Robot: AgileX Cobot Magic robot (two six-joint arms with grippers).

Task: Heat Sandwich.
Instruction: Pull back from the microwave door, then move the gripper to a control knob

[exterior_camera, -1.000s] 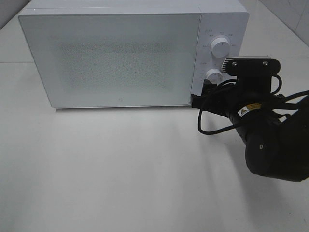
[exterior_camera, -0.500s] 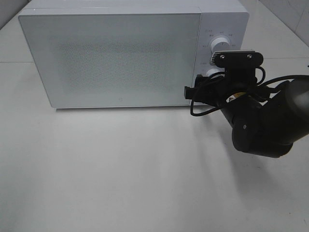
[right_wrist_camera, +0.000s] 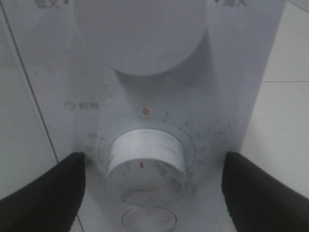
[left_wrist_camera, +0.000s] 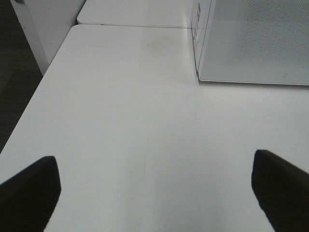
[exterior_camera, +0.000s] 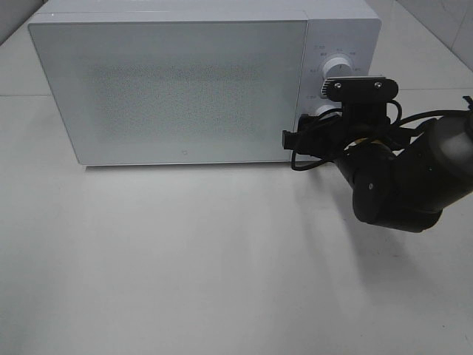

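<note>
The sandwich is out of view. The white microwave [exterior_camera: 177, 89] stands at the back of the table with its door shut. My right gripper [right_wrist_camera: 154, 193] is open in front of the control panel. Its two dark fingers [right_wrist_camera: 48, 193] stand on either side of the lower dial [right_wrist_camera: 145, 157], apart from it, and the dial's red mark sits in line with the zero. In the high view the right arm [exterior_camera: 399, 185] covers most of that dial. My left gripper [left_wrist_camera: 154, 193] is open and holds nothing, low over the bare table.
The upper dial [exterior_camera: 338, 68] sits above the lower one, and a round button [right_wrist_camera: 147, 220] below it. The white table [exterior_camera: 185, 251] stretches in front of the microwave. In the left wrist view the table's edge [left_wrist_camera: 29, 111] drops to a dark floor.
The right arm has swung left and in toward the microwave's control panel, bringing its gripper up to the lower dial. Nothing else has moved.
</note>
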